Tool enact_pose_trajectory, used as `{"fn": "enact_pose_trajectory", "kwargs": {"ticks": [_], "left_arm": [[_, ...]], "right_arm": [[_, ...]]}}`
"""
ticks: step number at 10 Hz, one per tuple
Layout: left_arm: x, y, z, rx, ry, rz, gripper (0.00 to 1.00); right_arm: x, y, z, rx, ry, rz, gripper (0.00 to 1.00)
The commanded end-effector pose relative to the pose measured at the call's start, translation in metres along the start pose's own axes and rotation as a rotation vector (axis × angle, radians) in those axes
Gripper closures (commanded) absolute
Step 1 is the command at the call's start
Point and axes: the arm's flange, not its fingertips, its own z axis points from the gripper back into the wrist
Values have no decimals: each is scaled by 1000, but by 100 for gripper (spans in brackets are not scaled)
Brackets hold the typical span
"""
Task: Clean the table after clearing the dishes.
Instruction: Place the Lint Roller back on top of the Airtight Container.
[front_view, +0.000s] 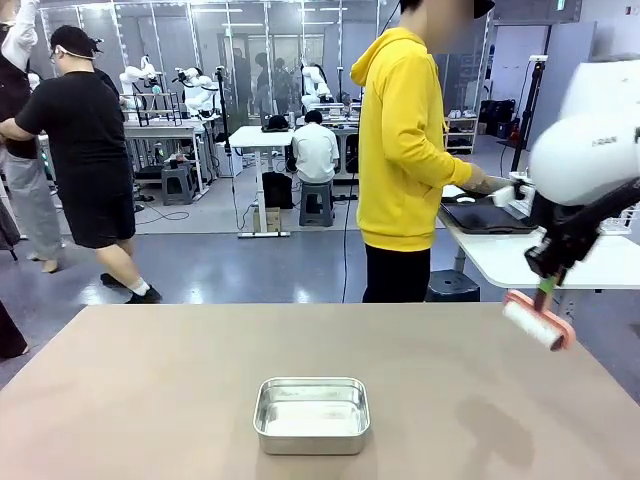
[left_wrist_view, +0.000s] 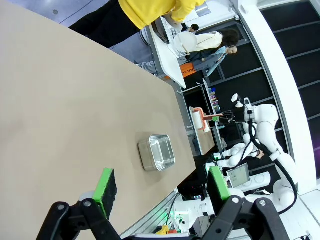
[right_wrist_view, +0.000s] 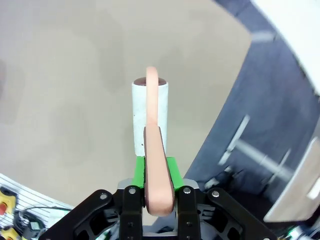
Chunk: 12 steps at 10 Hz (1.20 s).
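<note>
Matte beige table (front_view: 150, 400) top is bare apart from a small steel pan (front_view: 311, 414) sitting mid-table, near my edge. No plates or trays on it, so I read the clearing as done and the cleaning pass as what's left.

Right gripper (right_wrist_view: 159, 172) is clamped tight on the salmon handle of a lint roller (right_wrist_view: 147, 117); the handle runs up between the green pads, white roll at the far end. In the front view the roller (front_view: 538, 322) hangs in the air by the table's right edge, off the surface, no contact.

Left gripper (left_wrist_view: 162, 187) is spread wide, holding nothing, looking across the table from well back.

Person in a yellow hoodie (front_view: 405, 140) is turned to the white side table (front_view: 520, 255) beyond the far edge, hands busy there.

Risks as I see them:
- Roller comes down tilted: only one end of the roll touches, it skids instead of rolling.
- Grip is on a thin handle; too much downward push could twist it in the pads.
- A sweep toward centre meets the pan and shoves it along or off my edge. I'd route around it or move it first.
- Reach to the far edge gets near the person if they turn back.
</note>
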Motion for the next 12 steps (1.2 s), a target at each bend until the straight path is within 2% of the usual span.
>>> {"fn": "enact_pose_trajectory", "kwargs": {"ticks": [1,3,6,8,10,12], "left_arm": [[-1,-3,1,-19,-13,-3,7],[-1,-3,1,-19,-13,-3,7],[-1,-3,1,-19,-13,-3,7],[-1,-3,1,-19,-13,-3,7],[-1,-3,1,-19,-13,-3,7],[-1,-3,1,-19,-13,-3,7]], "right_arm": [[23,22,25,-9,-88,207,79],[56,82,63,23,-207,510,79],[97,168,68,159,-243,802,79],[117,228,56,228,-193,967,79],[129,275,47,265,-113,1060,79],[130,313,38,302,-37,1056,79]]}}
